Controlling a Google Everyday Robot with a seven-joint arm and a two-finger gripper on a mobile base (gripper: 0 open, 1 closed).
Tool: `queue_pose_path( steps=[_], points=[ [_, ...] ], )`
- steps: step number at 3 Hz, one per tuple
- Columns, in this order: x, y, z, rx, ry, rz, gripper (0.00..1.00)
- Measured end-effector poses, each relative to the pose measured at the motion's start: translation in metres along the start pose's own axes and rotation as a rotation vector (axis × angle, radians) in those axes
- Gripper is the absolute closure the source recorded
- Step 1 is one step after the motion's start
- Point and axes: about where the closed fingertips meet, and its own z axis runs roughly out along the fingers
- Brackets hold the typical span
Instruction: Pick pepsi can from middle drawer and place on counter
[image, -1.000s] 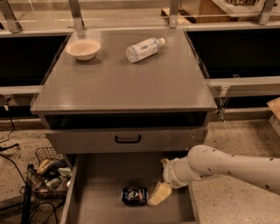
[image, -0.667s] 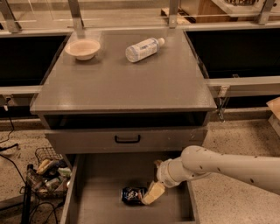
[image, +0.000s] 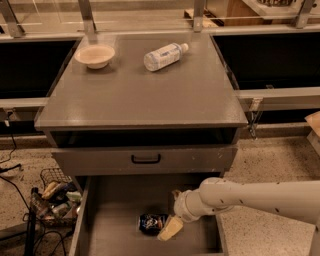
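Note:
The pepsi can (image: 152, 223), dark blue with white markings, lies on its side on the floor of the pulled-out middle drawer (image: 112, 215), near the front. My gripper (image: 172, 212) reaches into the drawer from the right on a white arm. It is open, and its cream lower finger (image: 170, 229) shows in front of the can's right end. Its upper finger is farther back, apart from the can. The counter (image: 140, 92) is the grey top above the drawers.
On the counter a clear white-labelled plastic bottle (image: 165, 56) lies at the back, with a beige bowl (image: 95, 55) to its left. A closed drawer front with a black handle (image: 146, 159) overhangs the open drawer. A wire basket of clutter (image: 55, 200) sits on the floor at left.
My gripper has moved left across the drawer toward the can, and its lower finger now shows in front of the can's right end. The can has not moved.

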Motion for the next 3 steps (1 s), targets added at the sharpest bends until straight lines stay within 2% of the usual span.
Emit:
queue_pose_path(
  steps=[1, 2, 3],
  points=[
    [0.000, 0.000, 0.000, 0.000, 0.000, 0.000, 0.00],
    [-0.002, 0.006, 0.014, -0.031, -0.014, -0.010, 0.00],
    [-0.003, 0.017, 0.044, -0.092, -0.025, -0.021, 0.00]
  ],
)
